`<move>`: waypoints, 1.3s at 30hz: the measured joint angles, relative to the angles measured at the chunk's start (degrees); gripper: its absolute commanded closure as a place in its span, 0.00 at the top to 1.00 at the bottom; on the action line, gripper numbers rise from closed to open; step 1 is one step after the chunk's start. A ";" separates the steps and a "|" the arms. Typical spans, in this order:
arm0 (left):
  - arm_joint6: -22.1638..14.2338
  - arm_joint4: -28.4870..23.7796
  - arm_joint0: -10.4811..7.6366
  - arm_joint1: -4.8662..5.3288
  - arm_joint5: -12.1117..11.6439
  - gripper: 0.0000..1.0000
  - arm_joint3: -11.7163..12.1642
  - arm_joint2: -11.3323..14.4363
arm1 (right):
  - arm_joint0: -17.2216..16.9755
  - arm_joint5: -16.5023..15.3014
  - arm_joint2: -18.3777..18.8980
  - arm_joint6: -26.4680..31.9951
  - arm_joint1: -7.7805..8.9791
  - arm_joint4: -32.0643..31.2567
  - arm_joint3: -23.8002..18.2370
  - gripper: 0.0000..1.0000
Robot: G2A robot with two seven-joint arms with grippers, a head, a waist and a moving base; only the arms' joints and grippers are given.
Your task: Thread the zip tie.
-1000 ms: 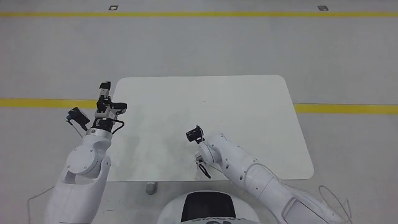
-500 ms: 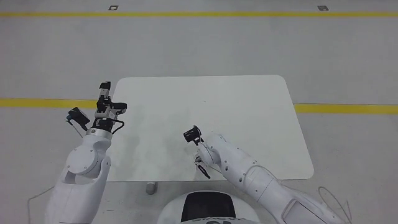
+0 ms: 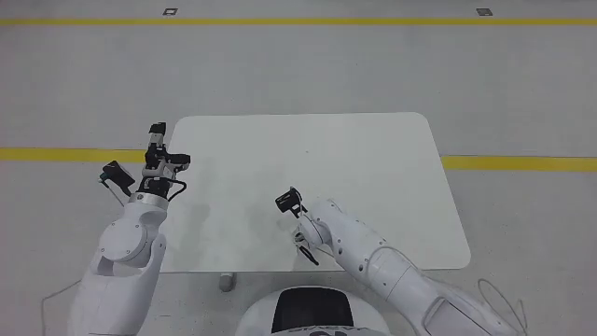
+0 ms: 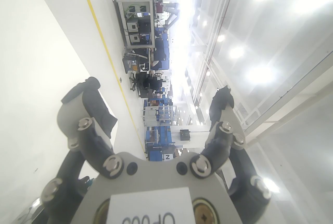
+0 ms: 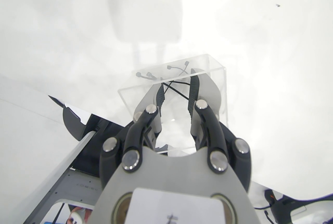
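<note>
Zip ties (image 5: 182, 71), thin and black, lie in a loose heap inside a clear box (image 5: 216, 95) that sits on a white surface, and I can make out several small square heads through the far wall. My right gripper (image 5: 176, 78) is at the box with its fingertips in front of the heap. The ribbed fingers (image 5: 193, 90) are parted with a clear gap, so the jaws are released and not clamped on anything. A couple of black strands cross that gap, and I can't tell whether they touch the pads.

In the top view the right gripper (image 3: 304, 254) is at the near edge of the white table (image 3: 373, 168), pointing down, with the forearm angled back toward the body. My left gripper (image 3: 164, 149) is at the table's left edge, well apart from the right. In its own view the left gripper (image 4: 156, 86) is spread wide with nothing held, aimed out at the room beyond a yellow floor line (image 4: 104, 40)
</note>
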 measured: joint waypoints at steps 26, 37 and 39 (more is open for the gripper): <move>0.00 0.00 0.00 0.00 0.00 1.00 0.00 0.00 | -2.27 -3.04 1.28 1.61 0.92 -5.23 -4.73 0.22; 0.00 0.00 0.00 0.00 0.00 1.00 0.00 0.00 | -1.27 -5.25 1.22 0.60 0.43 -4.87 -1.97 0.18; 0.00 0.00 0.00 0.00 0.00 1.00 0.00 0.00 | -1.06 -5.45 1.13 0.51 0.31 -4.87 -1.36 0.19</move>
